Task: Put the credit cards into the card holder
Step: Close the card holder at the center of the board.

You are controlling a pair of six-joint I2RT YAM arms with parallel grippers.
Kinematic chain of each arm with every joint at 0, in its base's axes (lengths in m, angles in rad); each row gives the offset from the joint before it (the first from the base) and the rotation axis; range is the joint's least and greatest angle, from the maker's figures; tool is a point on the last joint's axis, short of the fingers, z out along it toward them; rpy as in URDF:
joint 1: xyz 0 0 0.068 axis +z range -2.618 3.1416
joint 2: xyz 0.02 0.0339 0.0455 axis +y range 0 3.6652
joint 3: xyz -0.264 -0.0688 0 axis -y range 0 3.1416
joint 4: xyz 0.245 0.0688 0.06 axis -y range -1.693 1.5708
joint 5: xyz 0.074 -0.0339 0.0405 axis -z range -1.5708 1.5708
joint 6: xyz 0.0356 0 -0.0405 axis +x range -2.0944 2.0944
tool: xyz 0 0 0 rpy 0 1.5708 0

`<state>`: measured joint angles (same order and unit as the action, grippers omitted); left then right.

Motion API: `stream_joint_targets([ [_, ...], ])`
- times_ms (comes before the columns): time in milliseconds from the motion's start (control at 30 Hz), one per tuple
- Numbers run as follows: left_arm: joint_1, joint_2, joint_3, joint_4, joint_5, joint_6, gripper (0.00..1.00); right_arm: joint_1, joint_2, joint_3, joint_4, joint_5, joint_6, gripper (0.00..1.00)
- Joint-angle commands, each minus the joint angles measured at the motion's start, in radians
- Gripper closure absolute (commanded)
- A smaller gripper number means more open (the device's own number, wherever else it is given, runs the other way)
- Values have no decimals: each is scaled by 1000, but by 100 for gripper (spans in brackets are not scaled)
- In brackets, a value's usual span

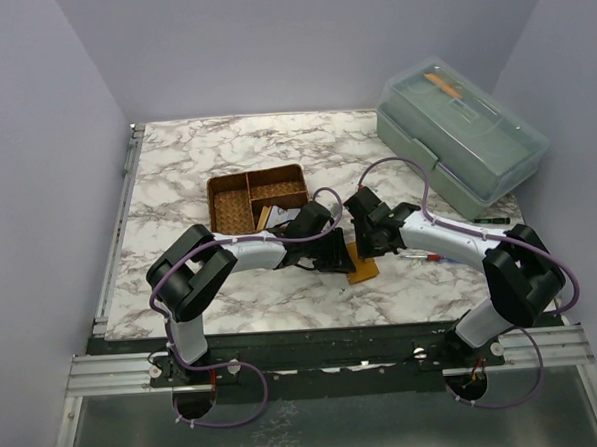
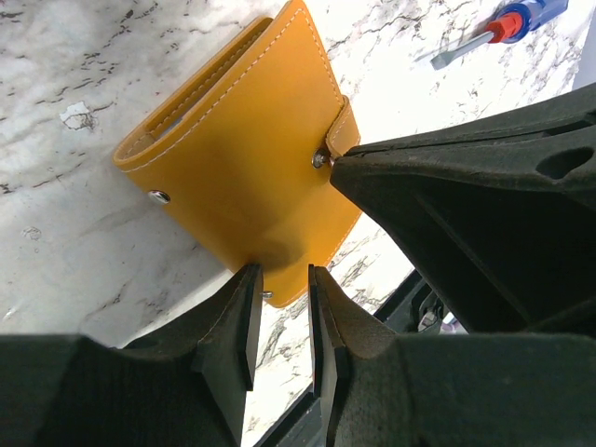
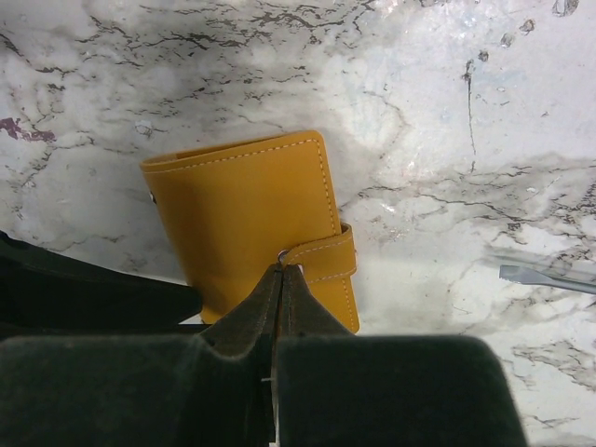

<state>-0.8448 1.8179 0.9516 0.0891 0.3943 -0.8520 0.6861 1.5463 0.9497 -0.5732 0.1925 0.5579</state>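
Observation:
The card holder (image 1: 363, 269) is an orange-tan leather wallet lying folded shut on the marble, its snap strap (image 3: 326, 253) wrapped around one edge. My left gripper (image 2: 282, 272) is open a little, and its tips straddle the near corner of the card holder (image 2: 242, 158). From the other side my right gripper (image 3: 284, 268) is shut, its tips pressed against the strap's end at the snap on the card holder (image 3: 247, 214). Whether the strap is pinched does not show. A pale thin piece (image 1: 264, 217), perhaps one of the credit cards, stands at the basket's near side.
A brown woven divided basket (image 1: 258, 197) sits just behind the left arm. A green toolbox with a clear lid (image 1: 464, 135) stands at the back right. A blue and red screwdriver (image 2: 503, 23) lies on the marble to the right of the wallet.

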Motion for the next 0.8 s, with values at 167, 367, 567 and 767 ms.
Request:
stream_joint_targets([
  [167, -6, -17, -14, 16, 8, 14, 69, -4, 16, -18, 53, -19, 16, 100],
  [367, -6, -20, -16, 17, 9, 17, 69, -6, 35, -31, 69, -48, 15, 100],
  [567, -6, -25, -17, 17, 8, 18, 69, -7, 40, -27, 52, -65, 14, 100],
  [767, -5, -22, -11, 16, 11, 20, 69, -8, 58, -30, 52, -109, 10, 100],
])
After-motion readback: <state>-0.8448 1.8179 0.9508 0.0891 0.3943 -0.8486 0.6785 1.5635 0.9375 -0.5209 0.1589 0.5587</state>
